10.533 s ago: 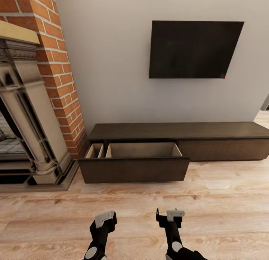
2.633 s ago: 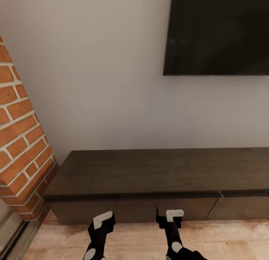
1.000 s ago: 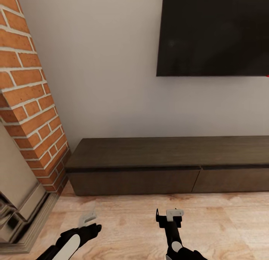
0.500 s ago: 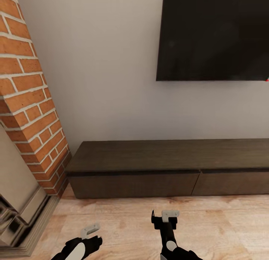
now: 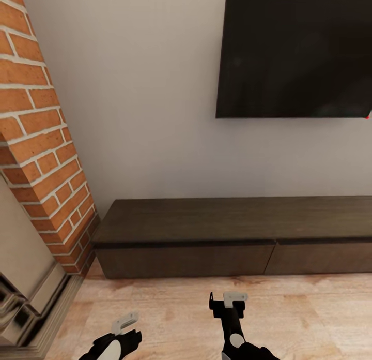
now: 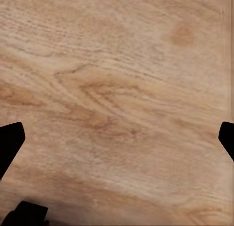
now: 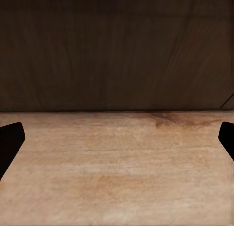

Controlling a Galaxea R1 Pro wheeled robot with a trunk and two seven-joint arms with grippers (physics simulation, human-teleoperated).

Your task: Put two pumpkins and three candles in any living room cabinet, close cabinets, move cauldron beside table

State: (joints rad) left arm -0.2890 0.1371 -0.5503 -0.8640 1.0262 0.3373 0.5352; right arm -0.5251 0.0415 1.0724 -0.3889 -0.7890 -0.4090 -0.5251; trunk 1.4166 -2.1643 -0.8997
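The cabinet is a long, low, dark brown unit against the wall, with both visible drawer fronts flush and shut. My left gripper hangs low over the wooden floor, open and empty; in the left wrist view its fingertips stand wide apart over bare planks. My right gripper sits a short way in front of the cabinet, open with nothing in it. The right wrist view faces the cabinet's drawer front across a strip of floor. The pumpkins, candles and cauldron are out of view.
A black TV hangs on the white wall above the cabinet. A red brick chimney and the beige fireplace surround stand close on the left. Light wooden floor lies between me and the cabinet.
The drawer that stood open 10.5 s ago is shut. The head view has moved in close and then back a little. In the last second my left arm sank lower.
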